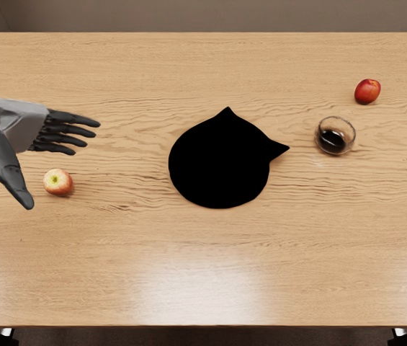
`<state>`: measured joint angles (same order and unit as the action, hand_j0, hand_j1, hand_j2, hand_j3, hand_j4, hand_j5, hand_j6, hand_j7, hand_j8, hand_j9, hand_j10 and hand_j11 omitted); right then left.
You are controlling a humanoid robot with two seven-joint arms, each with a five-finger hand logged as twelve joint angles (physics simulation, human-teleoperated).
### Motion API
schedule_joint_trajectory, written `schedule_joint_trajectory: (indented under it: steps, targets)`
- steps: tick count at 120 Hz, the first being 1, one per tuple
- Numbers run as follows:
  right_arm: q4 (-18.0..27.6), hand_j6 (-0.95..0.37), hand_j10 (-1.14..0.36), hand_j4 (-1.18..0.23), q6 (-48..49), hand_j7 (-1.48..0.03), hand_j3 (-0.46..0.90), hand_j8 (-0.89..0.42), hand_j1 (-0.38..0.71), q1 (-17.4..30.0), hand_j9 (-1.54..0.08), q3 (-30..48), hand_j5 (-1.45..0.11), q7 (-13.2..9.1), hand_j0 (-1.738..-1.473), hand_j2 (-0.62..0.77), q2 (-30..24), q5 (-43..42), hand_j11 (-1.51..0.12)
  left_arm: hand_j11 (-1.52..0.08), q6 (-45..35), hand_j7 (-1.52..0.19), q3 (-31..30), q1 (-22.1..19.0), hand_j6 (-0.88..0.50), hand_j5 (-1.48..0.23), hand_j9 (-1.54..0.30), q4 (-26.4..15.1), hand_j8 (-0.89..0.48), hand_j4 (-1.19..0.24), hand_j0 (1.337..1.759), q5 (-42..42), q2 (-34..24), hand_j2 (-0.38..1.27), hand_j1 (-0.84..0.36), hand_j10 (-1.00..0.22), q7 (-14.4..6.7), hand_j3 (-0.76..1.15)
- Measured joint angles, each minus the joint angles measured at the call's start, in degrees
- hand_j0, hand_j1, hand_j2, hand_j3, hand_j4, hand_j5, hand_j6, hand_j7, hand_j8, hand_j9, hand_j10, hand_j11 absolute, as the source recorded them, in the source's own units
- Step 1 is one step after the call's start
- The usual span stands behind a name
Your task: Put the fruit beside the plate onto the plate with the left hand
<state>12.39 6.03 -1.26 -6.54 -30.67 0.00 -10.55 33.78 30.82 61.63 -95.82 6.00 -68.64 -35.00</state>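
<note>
Head view shows you a flat black plate shaped like a cat's head (220,160) in the middle of the long wooden table (203,274). Use that plate as your marker.

Well to the left of the plate lies a small round apple, yellow with a red side (57,182). I think this is the fruit you have to move. It sits on the bare wood and is not on the plate yet.

The grey and black left hand (27,133) is even farther left of the plate. Its fingers (70,130) are stretched out flat and point toward the plate. It holds nothing. Its long thumb hangs down just beside the apple and does not touch it.

Now the things that could go wrong. The apple is round, so a bump from the thumb could make it roll away from the plate. The plate looks flat with no edge, so if you let the apple drop it may roll off again. You could also pick the wrong fruit. A shiny red apple (367,91) sits far to the right of the plate. A small clear glass bowl with something dark inside (335,135) stands right of the plate too, and a long reach could knock it.

Count with me: two apples, one plate, one bowl, one hand. The right hand does not show.
</note>
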Motion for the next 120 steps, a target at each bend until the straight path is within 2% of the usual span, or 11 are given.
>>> schedule_joint_trajectory:
  steps: [13, 24, 28, 47, 56, 72, 100, 120]
  targets:
    - [-0.02, 0.0, 0.0, 0.0, -0.05, 0.0, 0.0, 0.0, -0.35, -0.09, 0.0, -0.02, 0.0, 0.0, -1.658, 0.0, 0.0, 0.0, 0.0, -0.08, -2.95, -0.08, -0.09, -1.81, -0.06, -0.08, -0.08, -0.48, -0.06, -0.06, 1.658, 7.98, 4.99, 0.01, 0.27, -0.06, 0.0, 0.0]
    - [-0.05, 0.0, 0.0, 0.0, -0.08, 0.0, 0.0, 0.0, -0.35, -0.13, 0.0, 0.0, 0.0, 0.0, -1.658, 0.0, 0.0, 0.0, 0.0, -0.09, -7.3, -0.09, -0.16, -3.36, -0.07, -0.09, -0.09, -1.23, -0.07, -0.07, 1.658, 15.21, 5.96, 0.01, 0.26, -0.07, 0.0, 0.0]
    - [-0.06, 0.0, 0.0, 0.0, -0.09, 0.0, 0.0, 0.0, -0.35, -0.13, 0.0, -0.01, 0.0, 0.0, -1.658, 0.0, 0.0, 0.0, 0.0, -0.09, -8.16, -0.09, -0.24, -3.69, -0.08, -0.09, -0.09, -1.29, -0.08, -0.08, 1.658, 17.97, 8.12, 0.01, 0.26, -0.08, 0.0, 0.0]
    - [-0.08, 0.0, 0.0, 0.0, -0.12, 0.0, 0.0, 0.0, -0.35, -0.16, 0.0, 0.03, 0.0, 0.0, -1.658, 0.0, 0.0, 0.0, 0.0, -0.06, -14.14, -0.06, -0.42, -5.46, -0.05, -0.06, -0.06, -1.29, -0.05, -0.05, 1.658, 27.49, 8.51, 0.01, 0.3, -0.05, 0.0, 0.0]
    - [-0.08, 0.0, 0.0, 0.0, -0.13, 0.0, 0.0, 0.0, -0.35, -0.16, 0.0, 0.03, 0.0, 0.0, -1.658, 0.0, 0.0, 0.0, 0.0, -0.05, -17.97, -0.05, -0.46, -9.37, -0.04, -0.05, -0.05, -1.51, -0.04, -0.04, 1.658, 35.86, 12.92, 0.01, 0.31, -0.04, 0.0, 0.0]
    - [-0.09, 0.0, 0.0, 0.0, -0.13, 0.0, 0.0, 0.0, -0.35, -0.35, 0.0, 0.04, 0.0, 0.0, -1.658, 0.0, 0.0, 0.0, 0.0, -0.03, -23.96, -0.03, -0.51, -14.06, -0.03, -0.03, -0.03, -1.68, -0.03, -0.03, 1.658, 46.63, 15.58, 0.01, 0.32, -0.03, 0.0, 0.0]
    - [-0.08, 0.0, 0.0, 0.0, -0.07, 0.0, 0.0, 0.0, -0.35, -0.61, 0.0, 0.04, 0.0, 0.0, -1.658, 0.0, 0.0, 0.0, 0.0, -0.02, -30.45, -0.02, -3.01, -15.05, -0.02, -0.02, -0.02, 0.29, -0.02, -0.02, 1.658, 56.45, 18.19, 0.01, 0.33, -0.02, 0.0, 0.0]
    - [-0.08, 0.0, 0.0, 0.0, -0.08, 0.0, 0.0, 0.0, -0.35, -0.87, 0.0, 0.04, 0.0, 0.0, -1.658, 0.0, 0.0, 0.0, 0.0, -0.05, -32.82, -0.06, -5.39, -16.63, -0.05, -0.06, -0.05, 1.58, -0.05, -0.05, 1.658, 59.11, 18.06, 0.01, 0.3, -0.05, 0.0, 0.0]
